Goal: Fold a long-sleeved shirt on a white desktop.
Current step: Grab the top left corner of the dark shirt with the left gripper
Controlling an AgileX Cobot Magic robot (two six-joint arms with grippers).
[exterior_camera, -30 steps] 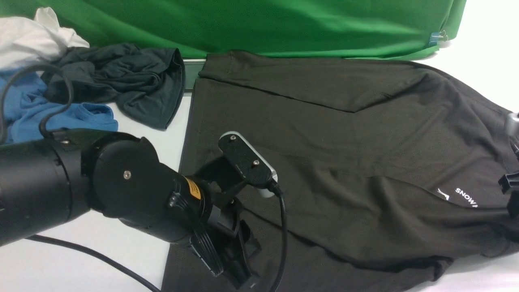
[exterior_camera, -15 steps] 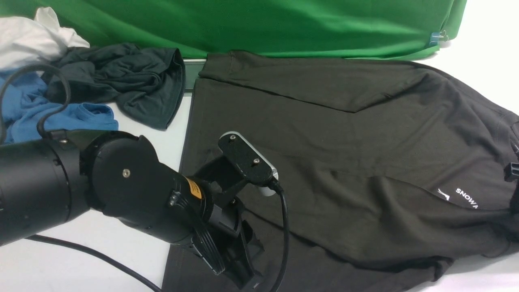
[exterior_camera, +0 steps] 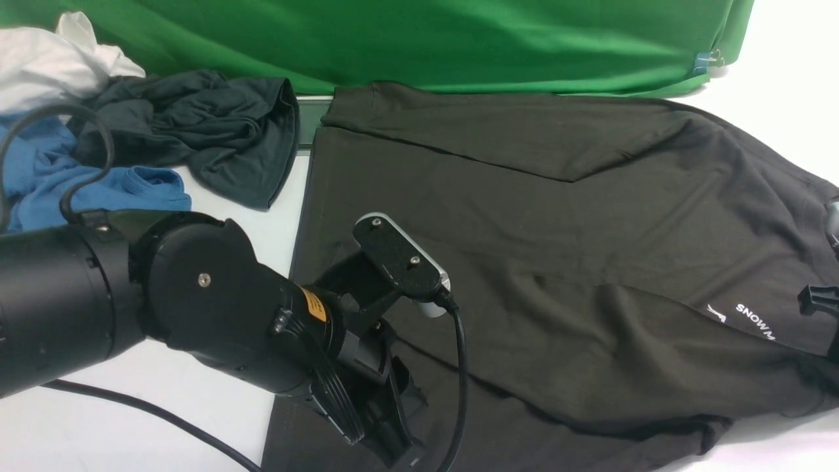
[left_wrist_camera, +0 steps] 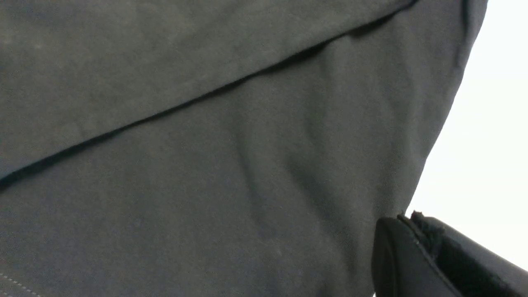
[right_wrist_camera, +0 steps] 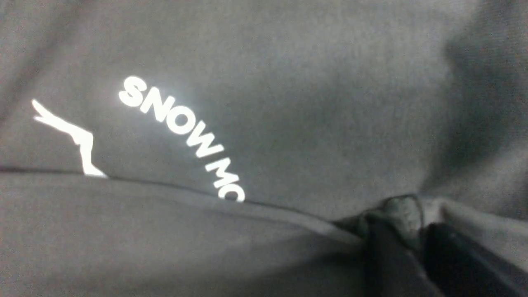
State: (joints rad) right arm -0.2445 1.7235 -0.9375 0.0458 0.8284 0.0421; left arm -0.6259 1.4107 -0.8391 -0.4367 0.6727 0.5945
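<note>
Long-sleeved shirt [exterior_camera: 537, 223], brownish-black and not yet fully folded, was spread over the white worktop [exterior_camera: 223, 419], from the centre of the front view out towards 3 o'clock. A layer of it lay turned over itself, its edge crossing the lower part of the white "SNOW MO..." lettering [right_wrist_camera: 177, 119] at the shirt's 4 o'clock. The peak print [right_wrist_camera: 82, 140] sat just beside the letters.

The left claw [left_wrist_camera: 406, 220] was clenched at the shirt's 7 o'clock, by the cloth's border; its tips showed no fabric between them. The right claw [right_wrist_camera: 414, 235], towards 4 o'clock, was grasping a bunched fold of the shirt near the lettering.

At 10 o'clock from the shirt lay a crumpled blackish-teal garment [exterior_camera: 203, 124], with a blue garment [exterior_camera: 105, 190] and a white cloth [exterior_camera: 59, 59] beside it. Green cloth [exterior_camera: 459, 46] hung across 12 o'clock, a clip [exterior_camera: 708, 61] at its 1 o'clock corner.
</note>
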